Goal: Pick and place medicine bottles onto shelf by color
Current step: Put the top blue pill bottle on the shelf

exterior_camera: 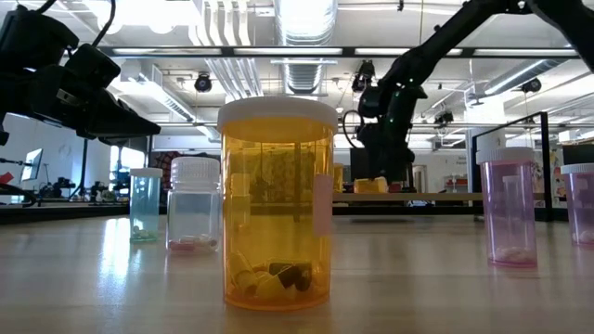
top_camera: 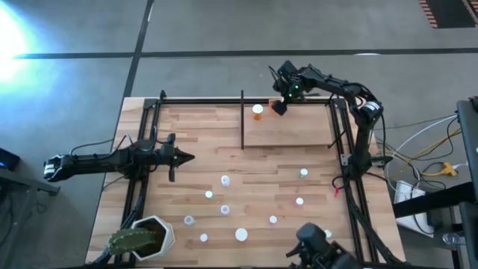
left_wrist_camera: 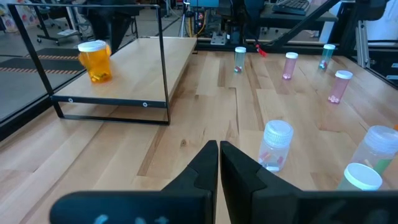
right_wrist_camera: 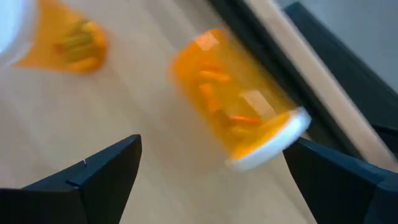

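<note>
The shelf [top_camera: 287,127] stands at the table's far side. One orange bottle [top_camera: 258,112] with a white cap stands upright on its left part, also seen as the orange bottle [left_wrist_camera: 94,60]. My right gripper [top_camera: 279,105] hovers open just right of it. In the right wrist view a second orange bottle [right_wrist_camera: 236,118] lies tilted and blurred between the spread fingers without touching them. Several small bottles [top_camera: 225,180] stand on the tabletop. My left gripper [top_camera: 183,157] is shut above the table's left side, holding nothing, its own view showing the gripper [left_wrist_camera: 219,149].
A large orange bottle [exterior_camera: 277,204] stands close to the low camera, with a bluish one [exterior_camera: 145,204], a clear one [exterior_camera: 195,204] and a pink one [exterior_camera: 508,206] around it. A white pot with a cactus [top_camera: 146,237] sits at the near left corner. Black frame rods [top_camera: 243,119] border the shelf.
</note>
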